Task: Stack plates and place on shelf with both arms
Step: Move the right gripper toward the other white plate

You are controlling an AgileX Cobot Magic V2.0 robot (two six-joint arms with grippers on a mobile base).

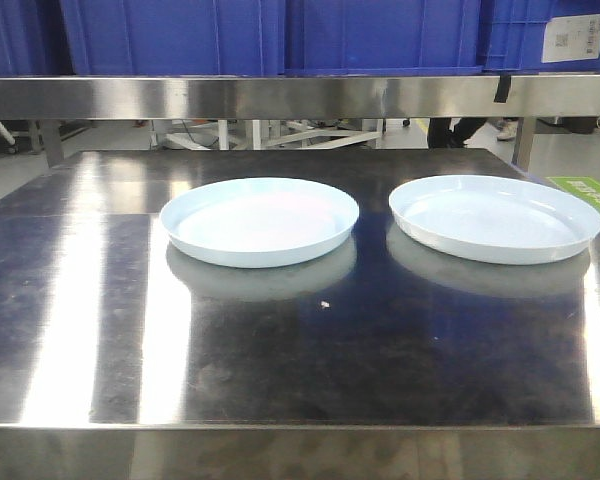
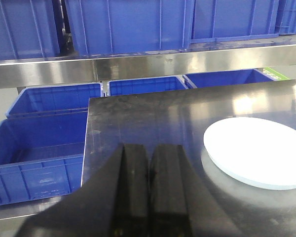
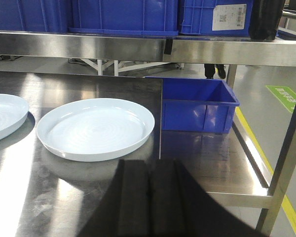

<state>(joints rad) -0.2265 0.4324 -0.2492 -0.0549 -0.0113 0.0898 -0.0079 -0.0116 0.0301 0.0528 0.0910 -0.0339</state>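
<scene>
I saw the glossy pale round plastic left plate and right plate lying apart; left gripper and right gripper held nothing, fingers together.

On the surface you have the left plate near centre and the right plate at its 3 o'clock, not touching. At 12 o'clock behind both stands the shelf, crates on it.

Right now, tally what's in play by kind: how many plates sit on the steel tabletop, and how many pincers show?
Plates: 2
Pincers: 2, the left pincer and the right pincer, both shut
Total: 4
</scene>
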